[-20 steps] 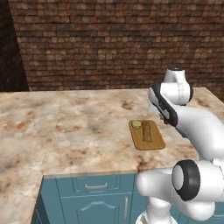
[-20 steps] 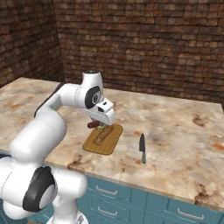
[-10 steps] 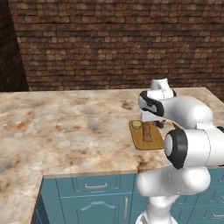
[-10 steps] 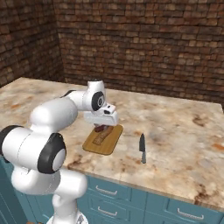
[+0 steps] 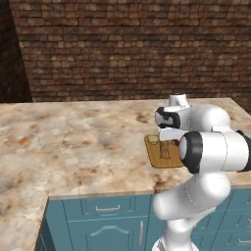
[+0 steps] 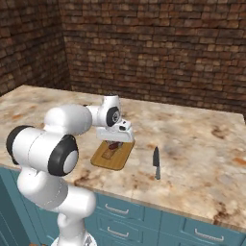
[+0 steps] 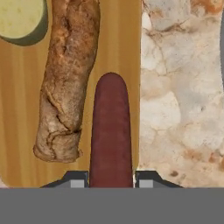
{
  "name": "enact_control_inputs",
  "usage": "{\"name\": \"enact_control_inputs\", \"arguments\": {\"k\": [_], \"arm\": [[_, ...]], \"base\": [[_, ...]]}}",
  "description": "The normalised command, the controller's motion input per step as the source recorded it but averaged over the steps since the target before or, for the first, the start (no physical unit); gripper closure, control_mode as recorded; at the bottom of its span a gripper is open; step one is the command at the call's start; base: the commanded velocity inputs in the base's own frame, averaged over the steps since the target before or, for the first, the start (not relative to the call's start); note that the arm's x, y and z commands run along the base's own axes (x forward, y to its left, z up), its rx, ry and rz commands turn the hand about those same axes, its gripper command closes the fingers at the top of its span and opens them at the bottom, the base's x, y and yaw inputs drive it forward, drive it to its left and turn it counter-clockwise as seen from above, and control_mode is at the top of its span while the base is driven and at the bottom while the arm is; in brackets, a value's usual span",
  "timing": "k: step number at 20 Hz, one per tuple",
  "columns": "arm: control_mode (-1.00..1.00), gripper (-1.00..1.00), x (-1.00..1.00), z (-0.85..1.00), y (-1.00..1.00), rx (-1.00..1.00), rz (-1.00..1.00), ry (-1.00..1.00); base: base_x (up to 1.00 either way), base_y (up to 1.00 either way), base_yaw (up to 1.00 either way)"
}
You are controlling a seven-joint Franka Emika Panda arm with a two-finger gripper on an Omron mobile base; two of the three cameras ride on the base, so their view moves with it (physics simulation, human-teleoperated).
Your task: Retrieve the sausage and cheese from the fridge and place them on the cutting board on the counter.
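Three items are on or above the cutting board (image 7: 122,35), as we see them in the hand view: the dark red-brown sausage (image 7: 110,131), a longer tan-brown strip (image 7: 65,83) just beside it, and a pale yellow-green round piece (image 7: 19,17) at the board's far corner, which we take to be the cheese. We find the board on the mottled counter (image 5: 73,142) near its front edge, over teal drawer cabinets (image 6: 144,216), with a dark-handled knife (image 6: 156,162) lying on the stone close beside the board in the right base view. We see the white arm folded low over the board, its elbow bulking in front in both base views and its hand pointed down at the wood. The fingers (image 7: 76,180) stand closed on either side of the sausage's near end, gripping the sausage between them. In the hand view the link's long axis runs straight away from the fingers, its rounded far end pointing up the frame, roughly parallel to the tan strip and to the board's long edge. The sausage sits along the board's side nearest the bare stone; whether it rests on the wood or is held just above it we cannot tell. In the right base view the sausage (image 6: 114,145) shows as a small dark mark under the hand.
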Motion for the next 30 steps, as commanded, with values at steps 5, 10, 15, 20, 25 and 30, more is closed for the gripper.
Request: {"name": "enact_control_inputs", "arguments": {"k": [5,10,15,20,25,30], "arm": [[-1.00,1.00,0.22,-0.45,-0.01,0.00,0.00,0.00],[-1.00,1.00,0.10,-0.35,-0.09,0.00,0.00,0.00],[-1.00,-1.00,0.01,-0.34,-0.01,0.01,0.00,0.00],[-1.00,-1.00,-0.04,0.26,-0.02,0.00,0.00,-0.21],[-1.00,-1.00,-0.16,0.98,-0.01,0.00,0.00,-0.43],[-1.00,-1.00,-0.21,1.00,0.00,0.00,0.01,-0.46]], "base": [[0.00,0.00,0.00],[0.00,0.00,0.00],[0.00,0.00,0.00],[0.00,0.00,0.00],[0.00,0.00,0.00],[0.00,0.00,0.00]]}}
